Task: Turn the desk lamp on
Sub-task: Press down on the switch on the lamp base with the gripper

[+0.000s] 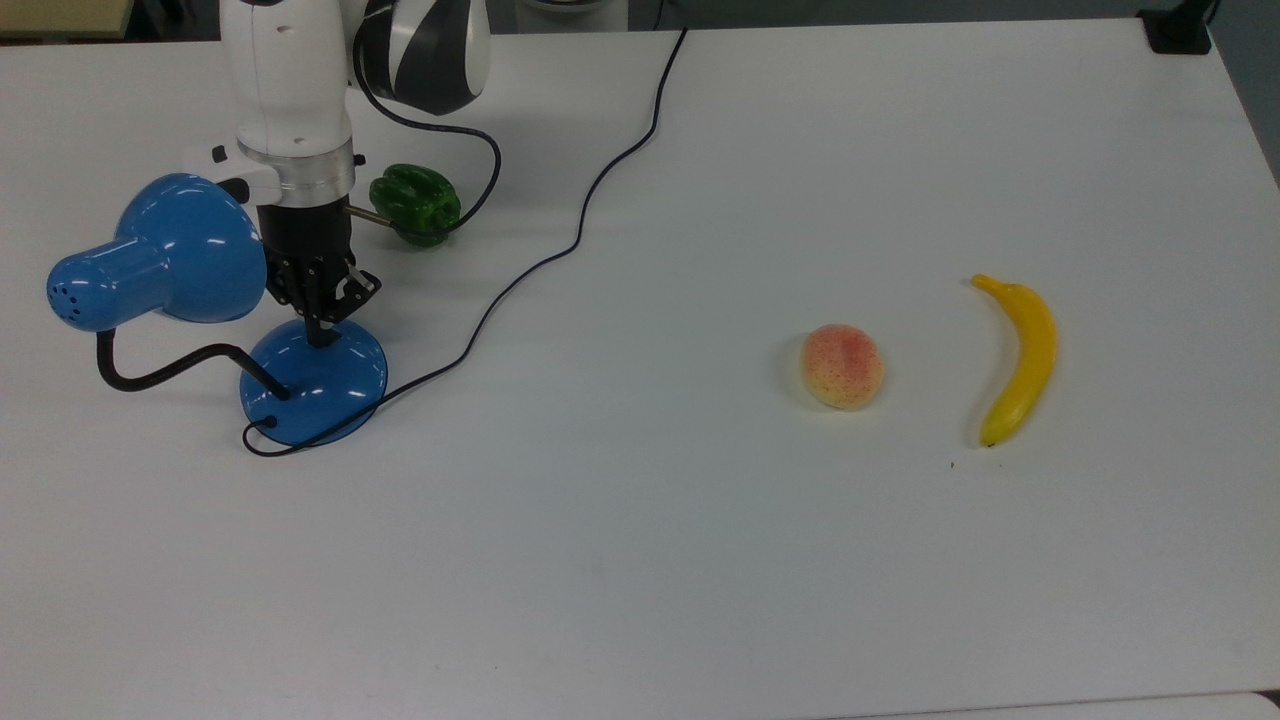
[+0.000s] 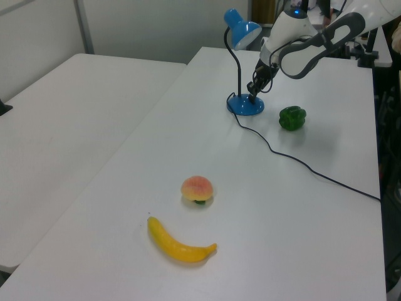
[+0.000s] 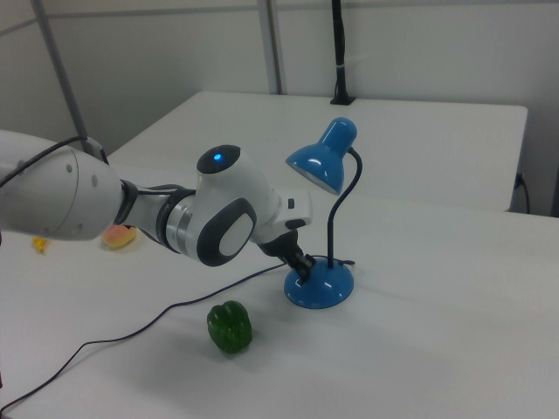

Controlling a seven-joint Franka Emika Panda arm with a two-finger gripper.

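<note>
White table [image 1: 700, 560] with 1 desk lamp [image 1: 310, 375], 1 green pepper [image 1: 415, 205], 1 peach [image 1: 842, 366] and 1 banana [image 1: 1020, 358]. In the top view the lamp occupies the left of the frame: round blue base at left centre, black gooseneck curling out to the left, blue shade above it at the far left. Its black cord [image 1: 560, 250] leaves the base and snakes to the upper centre edge. The pepper lies in the upper left, just right of the arm; peach and banana lie side by side at right centre, well apart from the lamp.

The gripper [image 1: 318, 335] points down onto the rear part of the base, its 2 fingers drawn together with the tips at the blue dome; whether they touch it cannot be told. The shade hangs just beside the wrist.

The left view places the lamp [image 2: 244, 103] at upper centre with the fruit in the foreground. The right view shows the shade's underside and the gooseneck upright above the lamp base [image 3: 320, 286], with the arm's bulk crossing in front of the peach [image 3: 118, 236].
</note>
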